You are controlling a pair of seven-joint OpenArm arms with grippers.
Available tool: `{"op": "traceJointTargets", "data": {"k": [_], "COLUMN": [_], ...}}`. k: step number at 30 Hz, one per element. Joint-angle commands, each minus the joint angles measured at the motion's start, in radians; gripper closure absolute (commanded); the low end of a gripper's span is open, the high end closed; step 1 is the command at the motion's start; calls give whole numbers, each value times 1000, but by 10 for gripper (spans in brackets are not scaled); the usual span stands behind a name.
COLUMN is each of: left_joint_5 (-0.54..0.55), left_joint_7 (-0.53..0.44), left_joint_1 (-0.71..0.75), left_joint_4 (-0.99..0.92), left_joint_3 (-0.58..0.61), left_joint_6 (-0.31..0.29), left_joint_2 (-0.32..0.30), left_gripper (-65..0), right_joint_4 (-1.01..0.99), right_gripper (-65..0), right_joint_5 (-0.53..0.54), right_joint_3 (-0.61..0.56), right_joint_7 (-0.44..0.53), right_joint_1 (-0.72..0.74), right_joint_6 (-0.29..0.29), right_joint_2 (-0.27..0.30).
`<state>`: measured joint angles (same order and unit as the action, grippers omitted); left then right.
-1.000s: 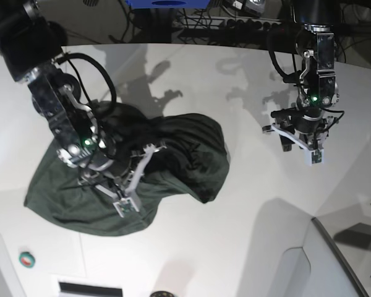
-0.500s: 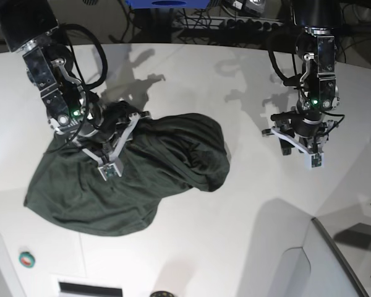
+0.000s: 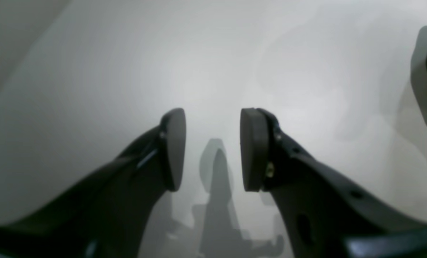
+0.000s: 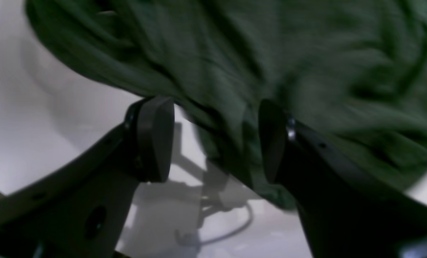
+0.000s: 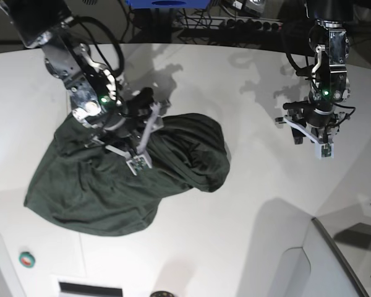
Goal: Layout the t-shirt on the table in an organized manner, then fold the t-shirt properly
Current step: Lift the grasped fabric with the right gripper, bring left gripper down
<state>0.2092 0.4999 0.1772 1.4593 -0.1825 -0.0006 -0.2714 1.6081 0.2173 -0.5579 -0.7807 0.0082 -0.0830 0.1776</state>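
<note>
The t-shirt (image 5: 130,176) lies bunched on the table (image 5: 247,204), nothing spread or folded yet; the right gripper (image 4: 213,139) is spread over it, while the left gripper (image 3: 213,148) is parted and empty.

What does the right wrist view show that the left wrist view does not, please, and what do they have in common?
Only the right wrist view shows the right gripper, its jaws apart with nothing pinched between them, over a rumpled edge of the dark green t-shirt, which fills the upper frame.

Only the left wrist view shows the left gripper, jaws apart and empty, over bare tabletop, with just a dark sliver at the right edge that cannot be identified.

Both show the glossy white table and the gripper's own shadow cast on it.
</note>
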Motion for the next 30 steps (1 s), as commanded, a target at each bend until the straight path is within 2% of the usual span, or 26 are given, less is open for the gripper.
{"op": "traceJointTargets", "data": {"k": [1,12,13,14,17,18,22,28,30], "left_joint_5": [-4,-3,-3,-3,-3,-3,-14,-14,-14], "left_joint_7": [-19,-19,-19,-19,-19,-19,-19,-16,-16], "left_joint_1": [-8,-6,-6,-6,-17,-20,-46,-129,-169], "left_joint_4": [19,25,25,25,27,27,24,16,8], "left_joint_3": [-5,2,2,4,5,19,97,160,180], "left_joint_6": [4,4,4,4,4,4,4,4,4], "left_joint_2": [-13,-9,-9,-9,-6,-6,-13,-13,-15], "left_gripper": [-252,-252,-252,-252,-252,-252,-252,-252,-252], "right_joint_4": [-10,-170,-170,-168,-167,-167,-78,84,122], "right_gripper": [-354,-345,-323,-273,-48,0,-6,-8,-8], "right_joint_5": [-12,-12,-12,-12,-12,-12,-12,-14,-14], "right_joint_3": [0,-3,-3,-3,5,6,9,97,117], "right_joint_7": [19,27,27,27,27,27,27,16,-26], "right_joint_1": [34,103,105,105,103,103,88,54,45], "right_joint_6": [-1,1,2,9,59,70,71,71,73], "right_joint_2": [3,-19,-19,-19,-19,-19,-14,-14,-13]}}
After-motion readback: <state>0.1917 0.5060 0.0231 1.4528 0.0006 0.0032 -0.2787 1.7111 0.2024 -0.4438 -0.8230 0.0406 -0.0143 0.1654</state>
